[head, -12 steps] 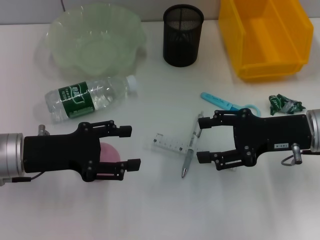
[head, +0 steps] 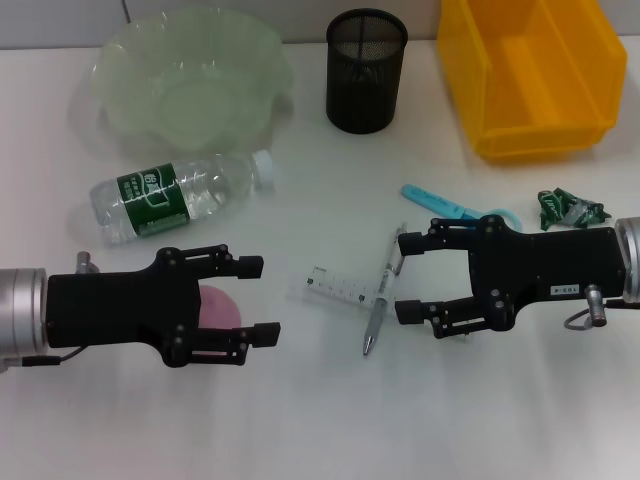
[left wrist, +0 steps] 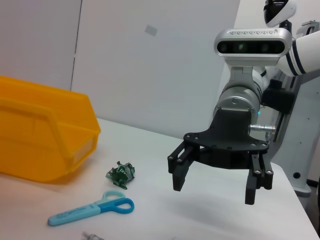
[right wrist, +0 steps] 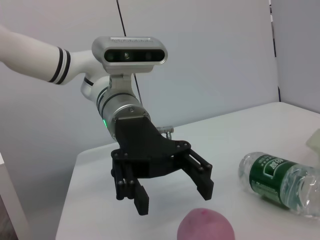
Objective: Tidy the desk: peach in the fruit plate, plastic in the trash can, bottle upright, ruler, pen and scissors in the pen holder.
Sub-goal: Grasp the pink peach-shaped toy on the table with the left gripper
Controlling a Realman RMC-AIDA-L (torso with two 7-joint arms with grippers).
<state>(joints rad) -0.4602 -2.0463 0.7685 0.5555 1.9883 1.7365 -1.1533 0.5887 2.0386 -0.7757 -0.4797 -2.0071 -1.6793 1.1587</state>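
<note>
From the head view, a white table (head: 320, 420) carries everything. At the far edge stand a pale green fruit plate (head: 190, 80), a black mesh pen holder (head: 366, 70) and a yellow bin (head: 530, 75). A bottle (head: 180, 195) lies on its side in front of the plate. Mid-table, a clear ruler (head: 340, 288) and a pen (head: 384, 290) lie crossed, touching. Blue scissors (head: 455, 208) lie behind the right arm, and crumpled green plastic (head: 570, 208) lies beside them, in front of the bin.

The left tool (head: 255, 300) reaches in level from the left side, fingers spread wide and holding nothing. A pink peach (head: 222, 305) sits beneath it, mostly hidden by the tool's body in this view.

The right tool (head: 408, 278) reaches in level from the right side, also spread wide and empty, its fingertips just to the right of the pen's upper half.

The right wrist view shows what the head view hides: the peach (right wrist: 206, 227) rests on the table in the open, with the left tool (right wrist: 175, 197) hanging just above it, apart from it, fingers pointing nearly level. The bottle (right wrist: 280, 186) lies nearby.

The left wrist view shows the right tool (left wrist: 218, 187) hovering clear of the table, with the scissors (left wrist: 92, 212), plastic (left wrist: 120, 174) and bin (left wrist: 42, 135) to one side.
</note>
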